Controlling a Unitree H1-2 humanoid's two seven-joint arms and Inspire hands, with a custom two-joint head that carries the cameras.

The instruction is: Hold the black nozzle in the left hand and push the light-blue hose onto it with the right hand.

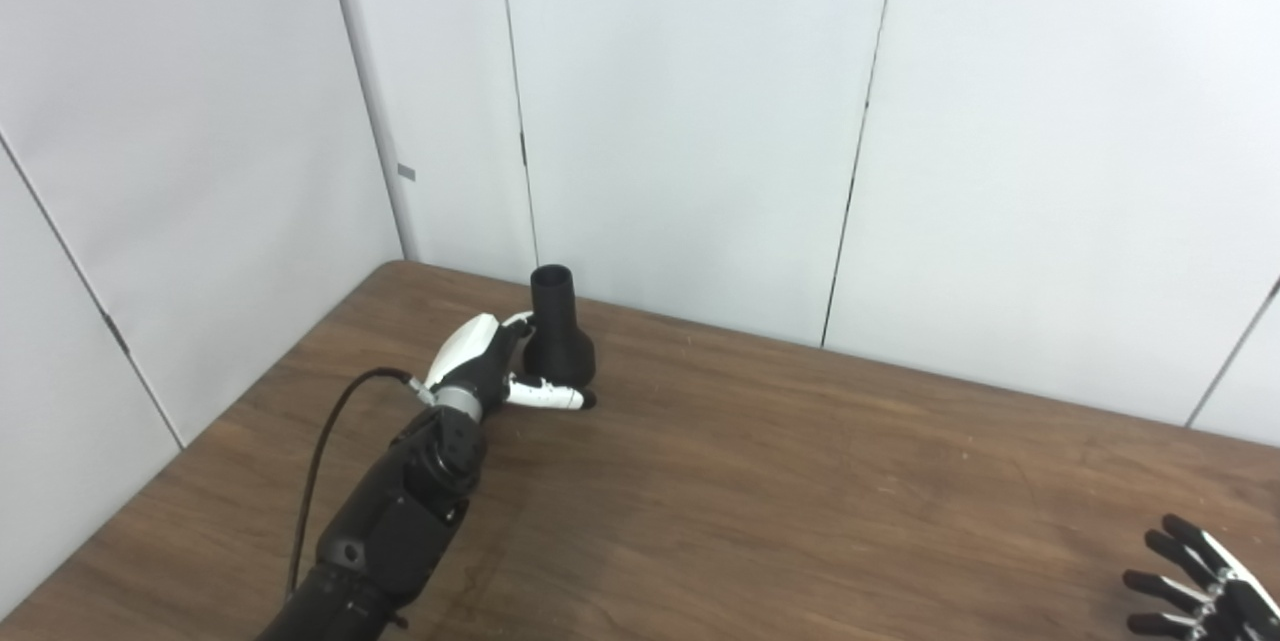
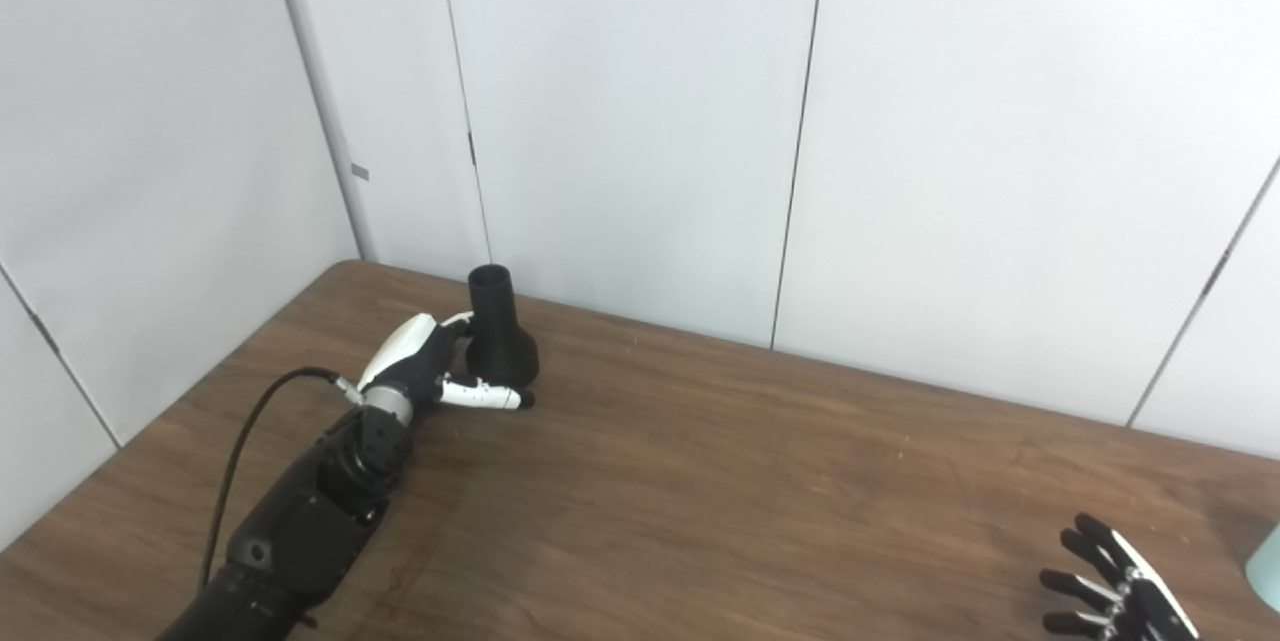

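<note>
Behind everything, pale wall panels point(image 1: 700, 111) are standing in a corner, meeting along dark vertical seams and closing off the far and left sides of the scene. Below them, the brown wood-grain tabletop point(image 1: 800, 481) is spreading across the lower half of both views, its far corner tucking into the angle of the walls. Coming in from the bottom left, the black left arm point(image 1: 400, 511) is stretching diagonally toward that far corner, with a black cable point(image 1: 325, 441) looping off its wrist. At its end, the left robot hand point(image 1: 495, 371), white over black, is holding its fingers around the lower body of the black nozzle point(image 1: 558, 331), one finger lying along the base in front and others behind, though whether it has the nozzle in a firm grasp is hard to judge from here. The nozzle is standing upright on the tabletop near the far corner, wide bell-shaped base down and narrow open neck up. Well apart, at the bottom right edge, the right robot hand point(image 2: 1110, 586) is hovering clear of the tabletop with its dark fingers spread and nothing in them. Only a sliver of something light blue point(image 2: 1268, 566) is showing at the right border of the right eye view, too cropped to identify.
</note>
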